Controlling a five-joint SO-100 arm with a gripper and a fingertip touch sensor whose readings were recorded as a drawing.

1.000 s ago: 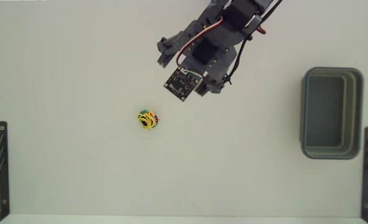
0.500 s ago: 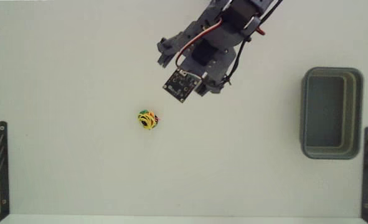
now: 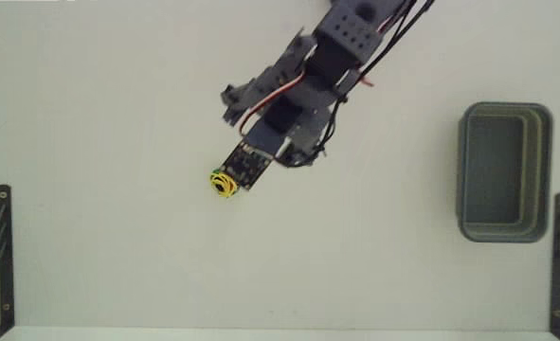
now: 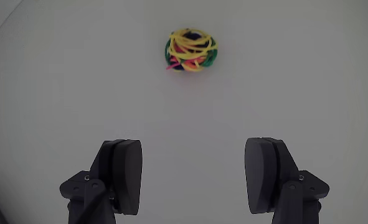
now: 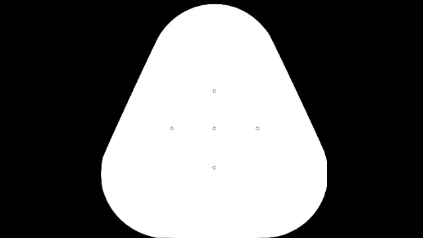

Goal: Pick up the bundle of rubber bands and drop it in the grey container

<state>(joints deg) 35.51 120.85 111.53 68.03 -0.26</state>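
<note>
White desk (image 3: 118,246) fills both views, matte and plain. On it lies the bundle of rubber bands (image 4: 192,51), a small tangled ball, mostly yellow loops with green and a little red showing through. In the fixed view the bundle of rubber bands (image 3: 223,185) sits left of centre, and the arm reaches down from the top edge at a slant, with the small dark circuit board (image 3: 245,167) at its low end just touching or overlapping the ball's upper right edge. From the wrist view the claw (image 4: 193,171) is spread wide, its two dark fingers (image 4: 124,168) standing well apart at the bottom of the picture with bare desk between them; nothing is held. The ball lies ahead of the fingertips, roughly in line with the gap, clear of both. The grey container (image 3: 545,170), a rounded-rectangle bin with a thick rim and deep hollow, stands at the right side of the fixed view, well apart from the arm and the ball. Black metal brackets (image 3: 0,256) stand at the lower left and right edges.
</note>
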